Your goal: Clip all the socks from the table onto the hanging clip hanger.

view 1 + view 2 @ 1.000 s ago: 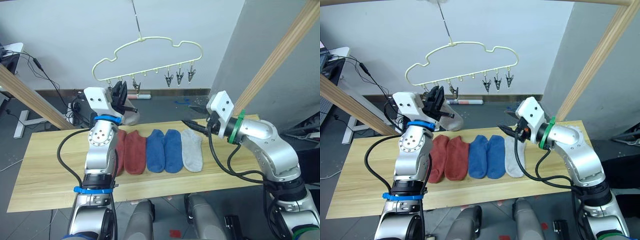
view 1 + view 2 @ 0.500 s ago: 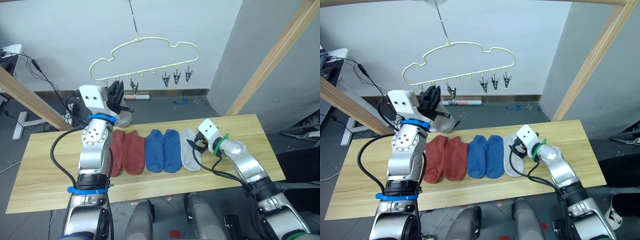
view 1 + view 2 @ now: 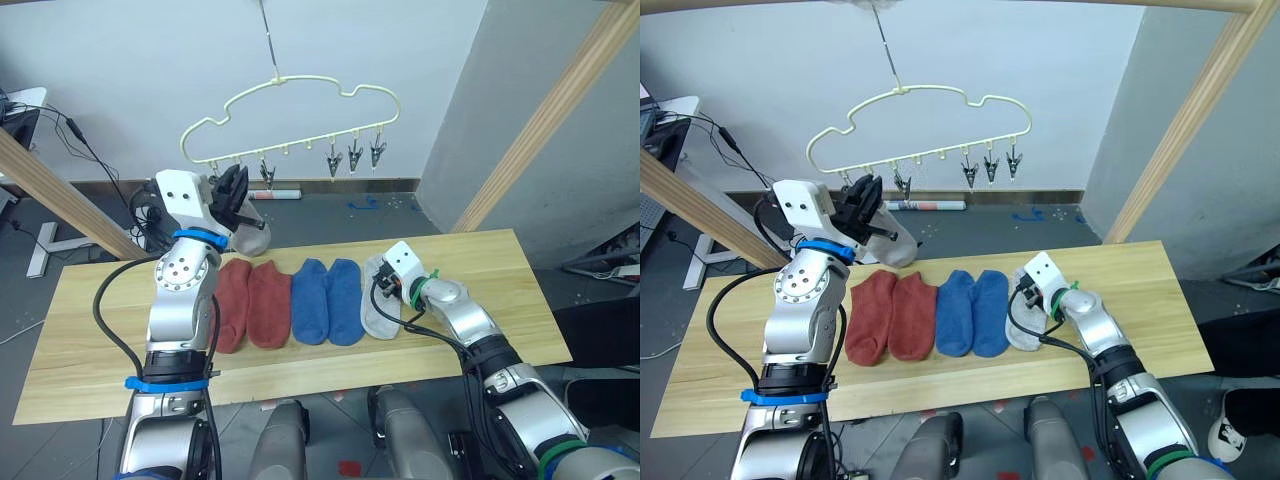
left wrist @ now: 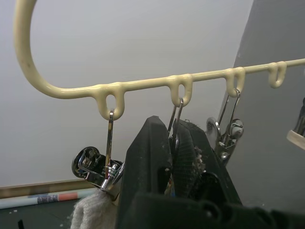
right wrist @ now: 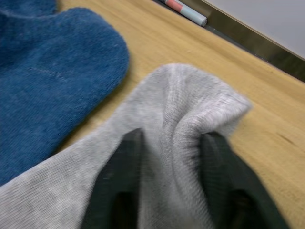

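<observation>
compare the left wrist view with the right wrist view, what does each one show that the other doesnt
Left wrist view: the pale yellow clip hanger with its loops and hanging metal clips, and the left tool closed on one clip's wire, against a white wall.

Right wrist view: the wooden table, a blue sock, and the right tool pinching a raised fold of the grey sock on the table.

Shared: grey sock fabric shows in both, though a different sock; in the left wrist view a grey sock hangs under a clip.
</observation>
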{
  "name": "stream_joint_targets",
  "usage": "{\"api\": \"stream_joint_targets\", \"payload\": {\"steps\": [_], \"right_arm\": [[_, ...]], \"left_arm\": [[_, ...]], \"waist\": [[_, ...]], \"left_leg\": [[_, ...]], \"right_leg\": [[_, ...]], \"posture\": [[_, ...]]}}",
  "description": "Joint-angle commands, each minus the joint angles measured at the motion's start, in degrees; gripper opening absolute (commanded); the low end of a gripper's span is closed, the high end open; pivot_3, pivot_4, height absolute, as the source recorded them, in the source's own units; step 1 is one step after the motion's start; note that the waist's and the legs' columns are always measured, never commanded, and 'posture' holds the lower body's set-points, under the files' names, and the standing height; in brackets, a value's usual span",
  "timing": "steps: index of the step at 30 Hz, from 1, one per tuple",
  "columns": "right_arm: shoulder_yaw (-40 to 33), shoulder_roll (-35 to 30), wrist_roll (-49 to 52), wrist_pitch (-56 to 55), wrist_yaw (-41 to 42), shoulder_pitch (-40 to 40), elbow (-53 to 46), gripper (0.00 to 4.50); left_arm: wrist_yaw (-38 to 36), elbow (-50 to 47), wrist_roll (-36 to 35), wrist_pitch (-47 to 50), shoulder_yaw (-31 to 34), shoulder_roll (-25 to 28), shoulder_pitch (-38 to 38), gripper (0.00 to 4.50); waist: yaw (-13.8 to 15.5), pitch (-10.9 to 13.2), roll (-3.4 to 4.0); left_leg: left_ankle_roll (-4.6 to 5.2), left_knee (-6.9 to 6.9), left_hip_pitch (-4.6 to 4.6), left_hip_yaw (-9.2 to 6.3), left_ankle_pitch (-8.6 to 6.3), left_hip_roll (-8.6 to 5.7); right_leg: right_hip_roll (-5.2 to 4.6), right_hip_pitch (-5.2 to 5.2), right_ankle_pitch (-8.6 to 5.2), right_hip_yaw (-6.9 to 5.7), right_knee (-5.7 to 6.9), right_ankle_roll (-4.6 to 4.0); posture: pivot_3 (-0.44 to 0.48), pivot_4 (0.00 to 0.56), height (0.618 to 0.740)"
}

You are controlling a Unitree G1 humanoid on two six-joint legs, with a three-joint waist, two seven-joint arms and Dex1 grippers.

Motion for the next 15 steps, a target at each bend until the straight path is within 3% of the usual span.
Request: {"api": "stream_joint_targets", "payload": {"steps": [1, 9, 15], "right_arm": [[0.45, -1.8, -1.12, 0.99, 1.82, 1.35, -6.7, 0.02], [5.83, -6.62, -2.8, 0.76, 12.65, -2.6, -24.93, 0.0], [10.0, -2.8, -4.79, -6.48, 15.18, -11.68, -19.59, 0.0]], "left_arm": [[-2.84, -2.63, -2.63, 2.04, 0.82, 1.3, 0.73, 0.1], [-8.44, -5.34, -13.31, 14.0, 4.19, 5.07, -1.93, 0.1], [-8.21, -6.01, -21.42, 23.69, 7.4, 5.5, -4.96, 0.1]], "waist": [[0.0, 0.0, 0.0], [-0.64, 0.01, 0.0], [-1.0, 0.0, -0.01]], "left_leg": [[0.0, 0.0, 0.0, 0.01, 0.0, 0.0], [0.0, -0.01, -0.02, -0.02, 0.0, 0.08], [-0.06, 0.02, -0.02, -0.1, 0.03, 0.1]], "right_leg": [[0.0, 0.0, 0.0, 0.0, 0.0, 0.0], [0.09, -0.04, 0.0, -0.02, 0.0, 0.01], [0.15, -0.03, 0.0, -0.07, 0.03, 0.0]], "posture": [[-0.044, 0.276, 0.74], [-0.055, 0.276, 0.74], [-0.052, 0.268, 0.74]]}}
